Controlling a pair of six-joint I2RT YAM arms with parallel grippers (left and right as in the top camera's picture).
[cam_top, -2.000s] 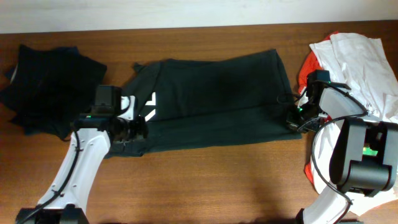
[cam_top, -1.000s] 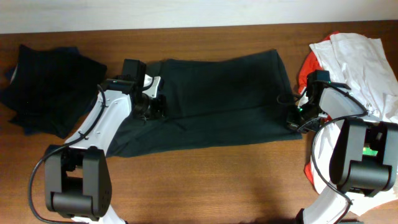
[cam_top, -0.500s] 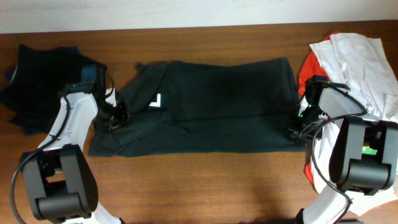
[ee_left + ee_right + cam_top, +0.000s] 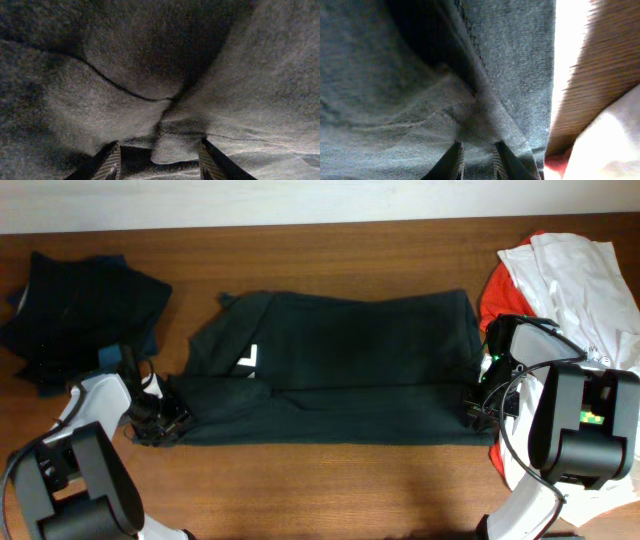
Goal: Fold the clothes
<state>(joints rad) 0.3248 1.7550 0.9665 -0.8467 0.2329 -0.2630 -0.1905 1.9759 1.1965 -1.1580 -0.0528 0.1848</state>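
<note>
Dark T-shirt (image 4: 350, 350): lies folded lengthwise.
Left gripper (image 4: 157, 150): jaws apart, straddling left-end fold.
Right gripper (image 4: 476, 152): jaws slightly apart, at right hem.

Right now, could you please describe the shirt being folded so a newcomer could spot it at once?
On the wooden table, the shirt lies spread flat in the middle, between a dark pile and a white-and-red heap. Only it is laid out wide, with a small white tag.
</note>
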